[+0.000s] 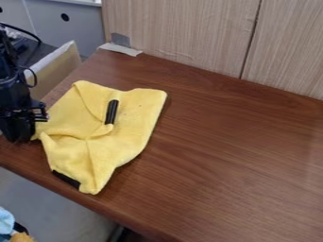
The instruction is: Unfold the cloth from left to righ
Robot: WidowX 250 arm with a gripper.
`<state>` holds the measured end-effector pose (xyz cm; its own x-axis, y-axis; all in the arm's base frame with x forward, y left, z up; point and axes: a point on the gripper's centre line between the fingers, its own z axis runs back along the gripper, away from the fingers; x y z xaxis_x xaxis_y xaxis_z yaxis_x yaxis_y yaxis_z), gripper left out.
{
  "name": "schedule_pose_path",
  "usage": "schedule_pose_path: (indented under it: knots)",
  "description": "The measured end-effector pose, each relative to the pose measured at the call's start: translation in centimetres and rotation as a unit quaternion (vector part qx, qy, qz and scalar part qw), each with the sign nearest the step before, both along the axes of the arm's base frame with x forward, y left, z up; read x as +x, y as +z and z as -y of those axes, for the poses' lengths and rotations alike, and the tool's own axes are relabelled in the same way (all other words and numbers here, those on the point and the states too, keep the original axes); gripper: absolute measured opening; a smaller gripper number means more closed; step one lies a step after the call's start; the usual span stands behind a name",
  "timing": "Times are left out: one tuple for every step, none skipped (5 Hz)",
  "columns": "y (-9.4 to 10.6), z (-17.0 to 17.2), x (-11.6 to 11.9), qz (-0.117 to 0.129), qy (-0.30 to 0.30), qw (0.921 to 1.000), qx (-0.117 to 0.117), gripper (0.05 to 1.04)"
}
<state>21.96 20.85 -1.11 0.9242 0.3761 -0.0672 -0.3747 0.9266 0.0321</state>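
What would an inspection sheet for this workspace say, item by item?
Surface: brown wood-grain table.
Job's things: yellow cloth, rumpled, partly folded, at the table's left end; two black strips on it.
Clutter: pale strip at the table's back-left corner.
Gripper: black gripper at the cloth's left side; contact unclear.
Cables: thin black cable looping beside the arm.
Surroundings: wood-look panels behind; light-blue item at bottom left.

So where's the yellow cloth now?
In the camera view, the yellow cloth lies on the left part of the brown table, right beside the black tool.
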Motion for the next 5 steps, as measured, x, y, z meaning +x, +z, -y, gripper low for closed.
schedule_pose_path:
  knots:
    - [0.2,0.5,0.2,-0.003,-0.008,1.0000,-0.002,0.776]
    - [2.1,0.5,0.8,0.013,-0.012,0.9998,0.012,0.997]
    - [3.0,0.9,0.8,0.010,-0.011,0.9998,0.010,1.003]
    - [5.0,0.9,0.9,0.021,-0.006,0.9993,0.030,1.001]
    - [7.1,0.6,1.2,0.043,-0.009,0.9976,0.053,1.001]
